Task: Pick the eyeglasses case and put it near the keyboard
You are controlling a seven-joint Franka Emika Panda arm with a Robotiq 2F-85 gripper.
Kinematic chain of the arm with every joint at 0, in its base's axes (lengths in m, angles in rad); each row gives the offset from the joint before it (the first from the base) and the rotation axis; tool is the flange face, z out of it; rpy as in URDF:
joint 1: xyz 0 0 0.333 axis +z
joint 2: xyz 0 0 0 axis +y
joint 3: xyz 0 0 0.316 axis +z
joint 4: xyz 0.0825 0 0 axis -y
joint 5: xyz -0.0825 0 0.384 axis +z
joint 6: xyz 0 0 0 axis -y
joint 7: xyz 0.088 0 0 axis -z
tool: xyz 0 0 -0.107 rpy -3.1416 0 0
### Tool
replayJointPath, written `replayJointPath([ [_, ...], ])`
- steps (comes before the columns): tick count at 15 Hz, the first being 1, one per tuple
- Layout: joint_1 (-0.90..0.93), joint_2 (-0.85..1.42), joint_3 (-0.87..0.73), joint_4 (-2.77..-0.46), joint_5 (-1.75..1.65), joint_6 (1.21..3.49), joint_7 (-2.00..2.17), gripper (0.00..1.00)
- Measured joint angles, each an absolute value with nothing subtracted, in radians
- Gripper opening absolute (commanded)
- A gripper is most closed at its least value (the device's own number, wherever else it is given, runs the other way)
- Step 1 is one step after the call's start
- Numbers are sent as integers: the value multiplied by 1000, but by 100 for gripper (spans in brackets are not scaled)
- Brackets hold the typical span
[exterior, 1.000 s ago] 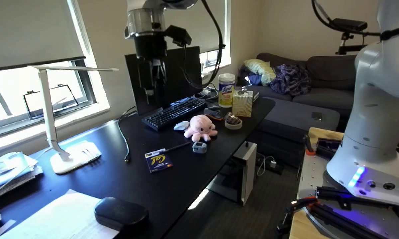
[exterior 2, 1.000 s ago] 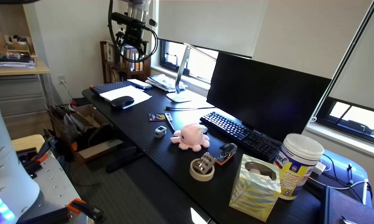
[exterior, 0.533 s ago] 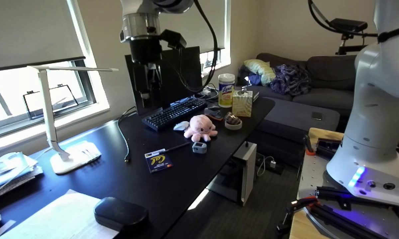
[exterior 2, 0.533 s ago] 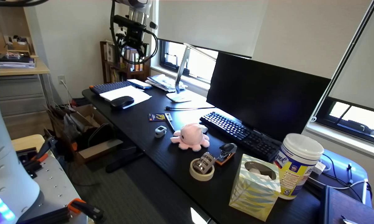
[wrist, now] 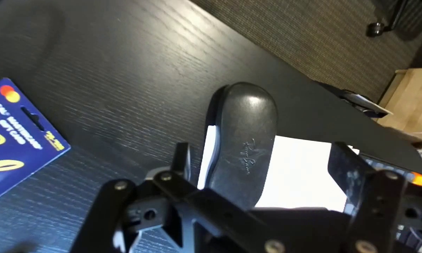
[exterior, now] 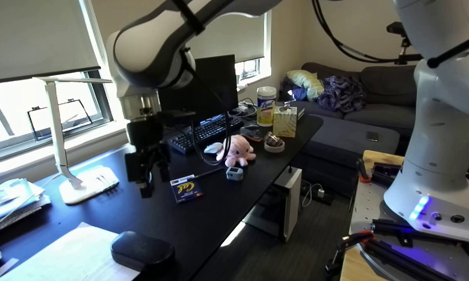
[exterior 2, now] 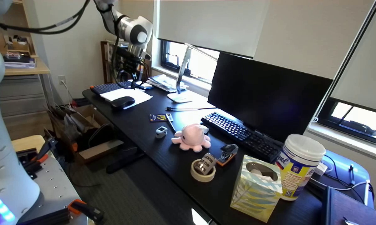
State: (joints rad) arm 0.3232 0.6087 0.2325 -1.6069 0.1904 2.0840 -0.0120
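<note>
The eyeglasses case [exterior: 141, 249] is a black rounded oblong lying partly on white paper near the desk's front edge. It also shows in an exterior view [exterior 2: 123, 102] and in the wrist view [wrist: 248, 137], where its embossed top faces up. My gripper [exterior: 150, 181] is open and empty, above the desk and apart from the case; it also shows in an exterior view [exterior 2: 134, 82]. In the wrist view the case shows between the open fingers [wrist: 262, 156], nearer one finger, its near end hidden by the gripper. The black keyboard [exterior: 207, 132] lies before the monitor; it shows in both exterior views.
A blue gift card [exterior: 186, 191], a grey clip-like device [exterior: 234, 173] and a pink plush octopus [exterior: 236, 150] lie between case and keyboard. A white lamp [exterior: 55, 128] and the monitor [exterior 2: 266, 93] stand at the back. Another keyboard [exterior 2: 108, 87] lies beyond the paper.
My gripper has moved down toward the desk and, in an exterior view, to the left, nearer the case. The case and the other desk objects have not moved.
</note>
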Motion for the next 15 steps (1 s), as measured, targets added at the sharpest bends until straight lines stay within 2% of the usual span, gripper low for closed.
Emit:
replayJointPath([
  [5,414,869,197,-1333,148,2074,161,100],
  [15,586,1176,80,-854,48,1785,335,100],
])
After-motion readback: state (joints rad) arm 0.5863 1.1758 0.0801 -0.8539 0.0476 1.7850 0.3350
